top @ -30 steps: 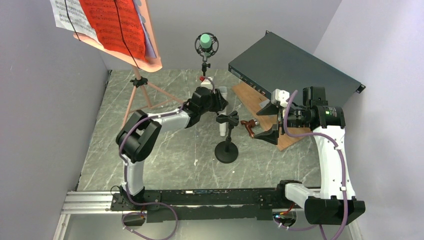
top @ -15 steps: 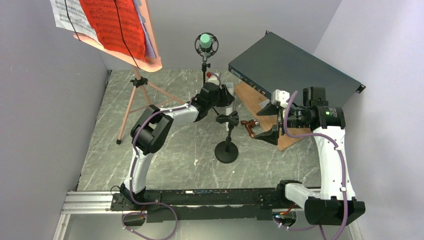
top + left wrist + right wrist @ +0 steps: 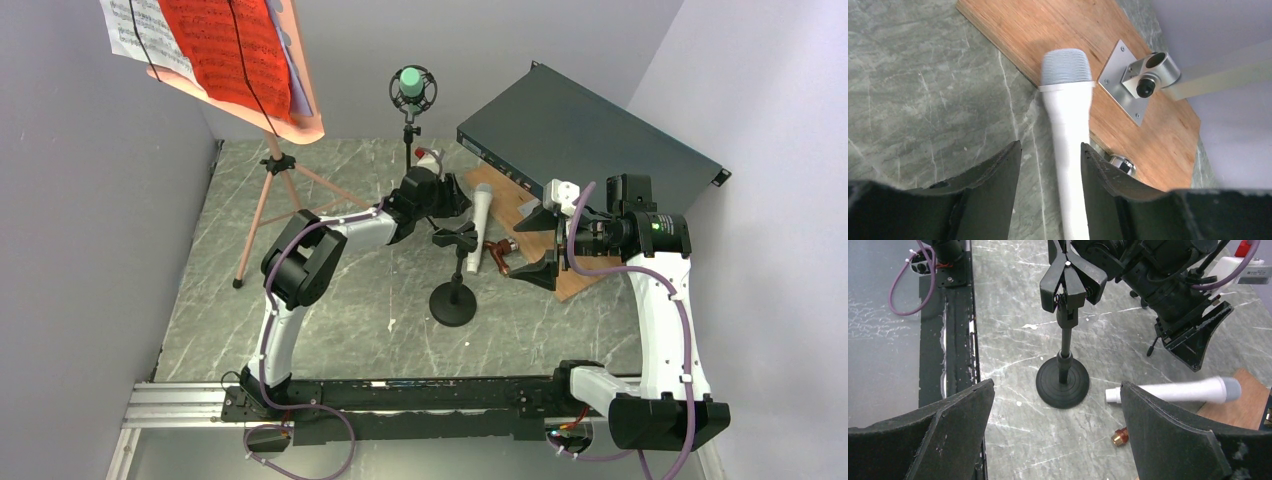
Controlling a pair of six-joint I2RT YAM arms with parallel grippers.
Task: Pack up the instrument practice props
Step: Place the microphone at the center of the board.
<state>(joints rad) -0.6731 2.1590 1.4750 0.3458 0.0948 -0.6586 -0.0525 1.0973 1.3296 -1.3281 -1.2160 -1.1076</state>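
Though off-centre, white microphone (image 3: 1068,125) beyond left jaws

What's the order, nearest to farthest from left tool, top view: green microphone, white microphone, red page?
1. white microphone, just right of the left tool.
2. green microphone, at the back.
3. red page, far back-left.

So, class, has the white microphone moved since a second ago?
Yes. The white microphone shifted right, from left of the black stand to its right, head reaching the wooden board.
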